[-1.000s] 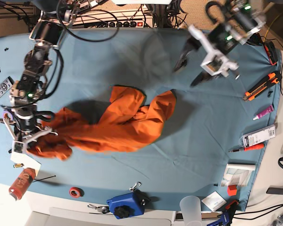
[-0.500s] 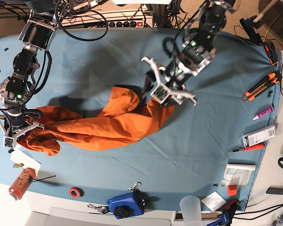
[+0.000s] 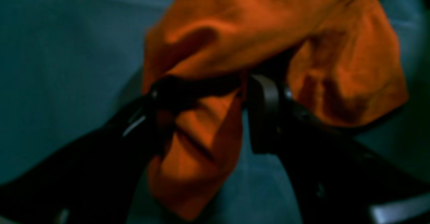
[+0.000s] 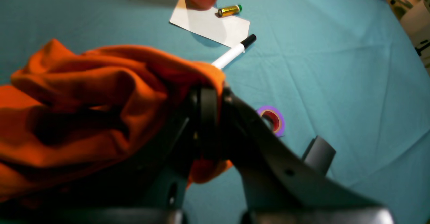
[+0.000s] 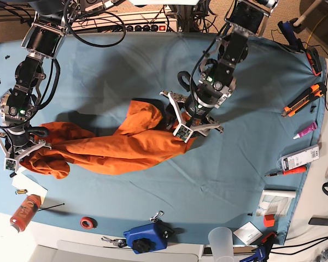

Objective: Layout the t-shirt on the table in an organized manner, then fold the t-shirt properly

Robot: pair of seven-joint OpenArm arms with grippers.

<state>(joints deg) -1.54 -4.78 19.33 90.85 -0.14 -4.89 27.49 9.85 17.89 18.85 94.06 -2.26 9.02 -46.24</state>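
Observation:
The bright-orange t-shirt lies bunched in a long strip across the teal table. My right gripper is shut on the shirt's left end. In the right wrist view the cloth drapes over the closed gripper. My left gripper is down on the shirt's right end. In the left wrist view its jaws stand apart, with a fold of the shirt hanging between them and a sliver of table showing beside one finger.
By the right gripper lie a marker, a white card, a battery and a tape roll. A red can, a blue tool and a cup sit at the front edge. An orange cutter lies at the right.
My left arm swung in from the back right and came down onto the shirt's right end. My right gripper dragged the left end further left, stretching the shirt into a strip.

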